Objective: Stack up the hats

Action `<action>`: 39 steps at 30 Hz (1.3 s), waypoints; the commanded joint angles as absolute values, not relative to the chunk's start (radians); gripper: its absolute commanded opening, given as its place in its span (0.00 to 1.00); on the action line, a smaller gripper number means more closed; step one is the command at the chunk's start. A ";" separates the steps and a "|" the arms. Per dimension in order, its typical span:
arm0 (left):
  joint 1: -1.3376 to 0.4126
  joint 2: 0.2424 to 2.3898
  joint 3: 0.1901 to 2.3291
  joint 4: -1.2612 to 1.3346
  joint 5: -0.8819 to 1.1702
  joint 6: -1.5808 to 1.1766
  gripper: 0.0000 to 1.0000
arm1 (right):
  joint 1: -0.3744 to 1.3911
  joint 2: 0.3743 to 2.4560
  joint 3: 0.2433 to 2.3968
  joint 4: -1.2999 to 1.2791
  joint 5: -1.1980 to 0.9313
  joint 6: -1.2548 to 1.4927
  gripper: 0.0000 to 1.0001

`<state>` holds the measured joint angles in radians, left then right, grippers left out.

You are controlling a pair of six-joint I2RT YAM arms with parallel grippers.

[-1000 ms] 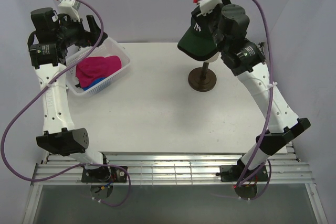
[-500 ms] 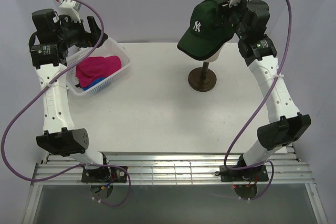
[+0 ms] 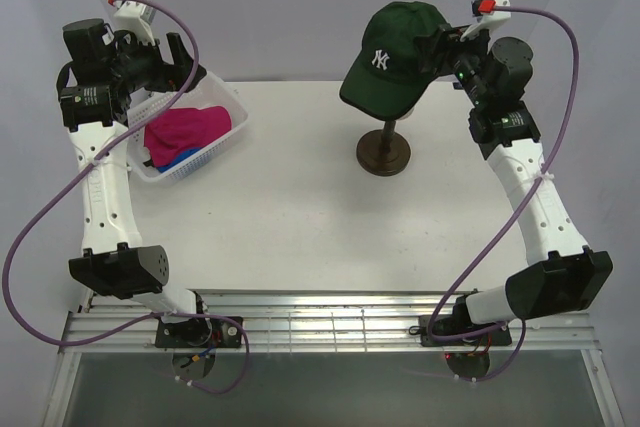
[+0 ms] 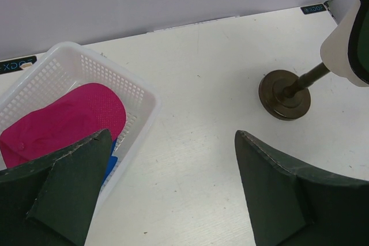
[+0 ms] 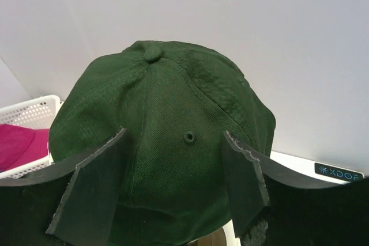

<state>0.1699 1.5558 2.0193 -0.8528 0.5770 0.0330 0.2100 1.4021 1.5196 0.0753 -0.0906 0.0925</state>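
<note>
The dark green cap (image 3: 392, 55) with a white NY logo sits on the cream mannequin head, brim toward the front left. My right gripper (image 3: 431, 49) is open just behind the cap's back right. In the right wrist view its fingers (image 5: 92, 194) stand either side of the cap's rear (image 5: 164, 113) with nothing clamped between them. The magenta cap (image 3: 188, 127) lies in the white basket (image 3: 232, 137) over the blue cap (image 3: 182, 158). My left gripper (image 3: 177, 61) is open and empty above the basket's far edge. The black cap is not in view.
The mannequin's dark round stand (image 3: 385, 154) is on the table at back centre-right; it also shows in the left wrist view (image 4: 284, 93). The basket stands at the back left, and its rim shows in the left wrist view (image 4: 134, 87). Walls close in at the back and sides.
My right arm has swung from over the green cap to behind and right of it and drawn back. The cap now rests on the mannequin head. The left arm has not moved.
</note>
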 commanded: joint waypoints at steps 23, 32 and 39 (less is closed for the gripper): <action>0.248 1.694 1.879 -0.827 0.243 0.244 0.98 | 0.330 1.312 1.746 -0.284 -0.006 -0.257 0.82; 0.261 2.043 2.112 -0.784 0.086 0.299 0.77 | 0.463 1.220 1.612 -0.227 0.045 -0.314 0.82; 0.259 2.226 2.160 -0.796 0.077 0.281 0.78 | 0.482 1.198 1.548 -0.207 0.044 -0.336 0.82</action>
